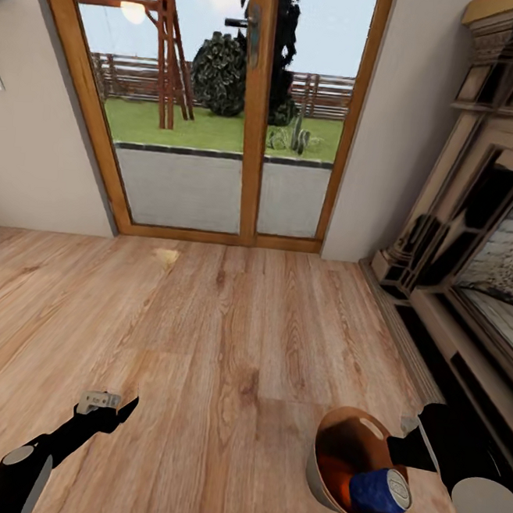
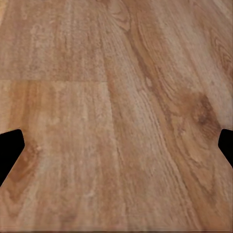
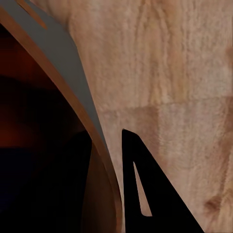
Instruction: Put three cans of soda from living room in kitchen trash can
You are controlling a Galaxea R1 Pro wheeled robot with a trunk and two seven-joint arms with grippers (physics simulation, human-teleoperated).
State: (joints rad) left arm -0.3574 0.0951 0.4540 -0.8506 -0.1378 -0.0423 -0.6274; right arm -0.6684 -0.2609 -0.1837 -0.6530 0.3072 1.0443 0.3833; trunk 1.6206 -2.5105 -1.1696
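I am in the living room, and the kitchen is out of view. The tash can (image 1: 312, 472), grey outside and brown inside, hangs tilted above the plank floor at the lower right. My right gripper (image 1: 399, 451) is shut on its rim. A dark blue can of soda (image 1: 379, 492) with a grey top lies inside it. In the right wrist view the brown rim (image 3: 63, 63) runs between the fingers of my right gripper (image 3: 110, 194), with one black finger (image 3: 150, 194) outside the wall. My left gripper (image 1: 110, 406) is open over bare floor at the lower left, fingertips wide apart (image 2: 116, 150).
Wood-framed glass doors (image 1: 254, 115) stand straight ahead with a garden beyond them. The carved fireplace (image 1: 478, 231) and its low hearth step fill the right side. Plain walls flank the doors. Light wood floor (image 1: 225, 340) stretches between me and the doors.
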